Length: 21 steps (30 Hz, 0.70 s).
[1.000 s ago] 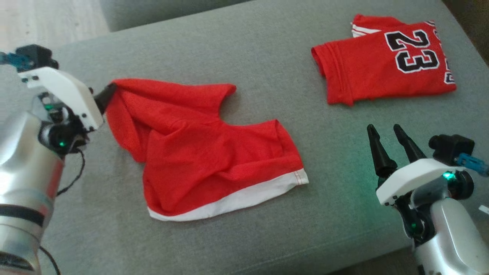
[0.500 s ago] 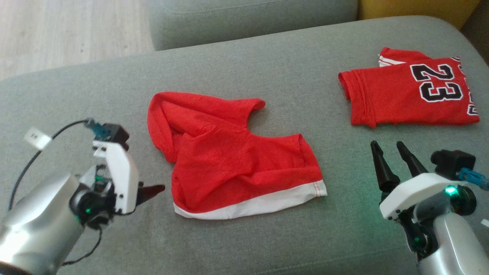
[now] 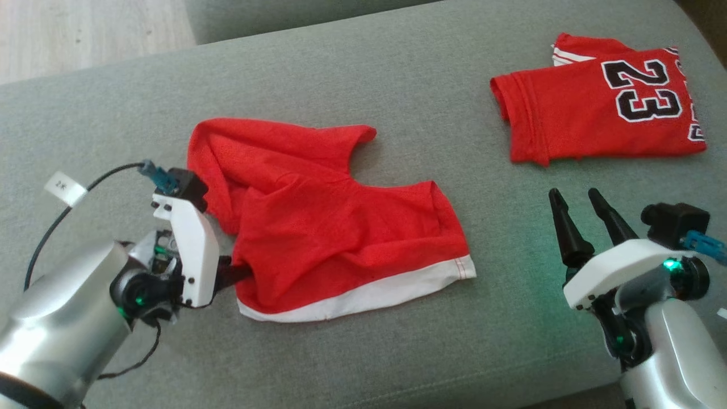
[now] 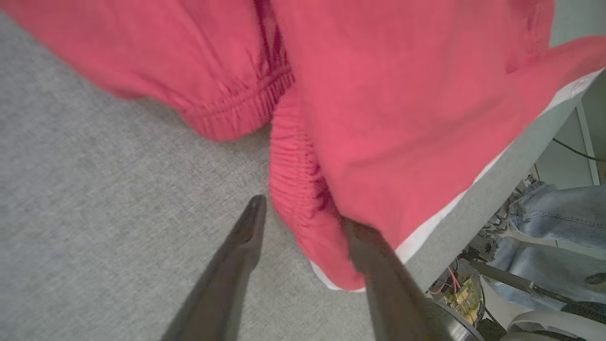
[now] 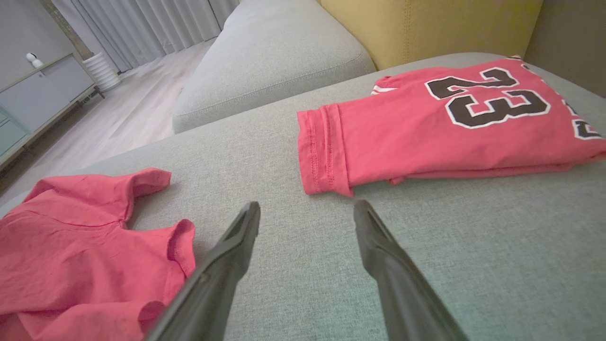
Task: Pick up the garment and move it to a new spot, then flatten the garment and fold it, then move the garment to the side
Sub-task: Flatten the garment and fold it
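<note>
The garment (image 3: 329, 227) is a pair of red shorts with a white hem band, lying crumpled on the grey sofa cushion (image 3: 369, 68). My left gripper (image 3: 241, 272) is at its lower left corner. In the left wrist view the left gripper (image 4: 305, 213) is open, with the gathered elastic edge of the garment (image 4: 378, 118) between the two fingers; the right-hand finger is partly under the cloth. My right gripper (image 3: 579, 218) stands open and empty at the lower right, well away from the shorts. In the right wrist view the right gripper (image 5: 307, 204) hangs over bare cushion, with the garment (image 5: 71, 246) at the lower left.
A folded red jersey (image 3: 596, 108) numbered 23 lies at the far right, also ahead of my right gripper as the jersey (image 5: 450, 128). A second grey cushion (image 5: 274, 57) and a yellow one (image 5: 426, 23) lie behind. A person's jeans (image 4: 558, 227) show past the sofa's front edge.
The head camera has shifted. My left gripper left the shorts' upper left corner, swung down beside them, and now has its open fingers around their lower left edge. The right arm stayed put.
</note>
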{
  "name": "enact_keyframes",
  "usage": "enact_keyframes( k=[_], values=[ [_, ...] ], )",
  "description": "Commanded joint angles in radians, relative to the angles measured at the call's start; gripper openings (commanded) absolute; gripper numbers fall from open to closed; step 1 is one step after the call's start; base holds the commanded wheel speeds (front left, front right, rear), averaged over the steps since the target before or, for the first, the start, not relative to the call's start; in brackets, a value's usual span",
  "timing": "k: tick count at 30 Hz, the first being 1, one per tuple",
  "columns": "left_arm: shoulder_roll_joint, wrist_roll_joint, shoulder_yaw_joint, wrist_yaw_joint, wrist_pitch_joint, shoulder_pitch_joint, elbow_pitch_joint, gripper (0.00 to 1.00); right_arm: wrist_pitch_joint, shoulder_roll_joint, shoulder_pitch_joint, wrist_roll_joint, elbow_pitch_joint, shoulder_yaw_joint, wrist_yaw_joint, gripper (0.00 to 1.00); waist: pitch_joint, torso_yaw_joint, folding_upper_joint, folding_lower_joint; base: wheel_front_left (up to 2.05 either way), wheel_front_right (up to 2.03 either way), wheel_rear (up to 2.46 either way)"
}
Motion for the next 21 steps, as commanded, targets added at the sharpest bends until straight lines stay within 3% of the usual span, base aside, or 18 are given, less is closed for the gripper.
enact_keyframes(
  k=[1, 12, 19, 20, 21],
  values=[
    [0.039, -0.002, 0.033, -0.006, -0.009, -0.066, -0.006, 0.0, -0.001, -0.014, -0.031, 0.004, -0.033, 0.021, 0.007, 1.0, 0.001, -0.002, 0.0, 0.0, 0.0, 0.0, 0.0],
    [0.078, -0.077, 0.01, -0.003, 0.039, -0.066, 0.02, 0.0, -0.008, -0.012, 0.003, -0.001, -0.006, -0.01, 0.007, 1.0, -0.074, 0.051, 0.0, 0.0, 0.0, 0.0, 0.0],
    [0.095, -0.146, 0.03, 0.057, 0.05, 0.021, 0.024, 0.0, 0.004, -0.001, 0.029, -0.008, -0.007, -0.018, 0.007, 1.0, -0.11, 0.074, 0.0, 0.0, 0.0, 0.0, 0.0],
    [0.094, -0.156, 0.034, 0.058, 0.043, 0.037, 0.022, 0.12, 0.007, -0.001, 0.031, -0.008, -0.008, -0.02, 0.007, 1.0, -0.111, 0.076, 0.0, 0.0, 0.0, 0.0, 0.0],
    [0.093, -0.168, 0.035, 0.057, 0.046, 0.054, 0.021, 0.15, 0.01, -0.002, 0.033, -0.01, -0.008, -0.021, 0.007, 1.0, -0.113, 0.078, 0.0, 0.0, 0.0, 0.0, 0.0]
  ],
)
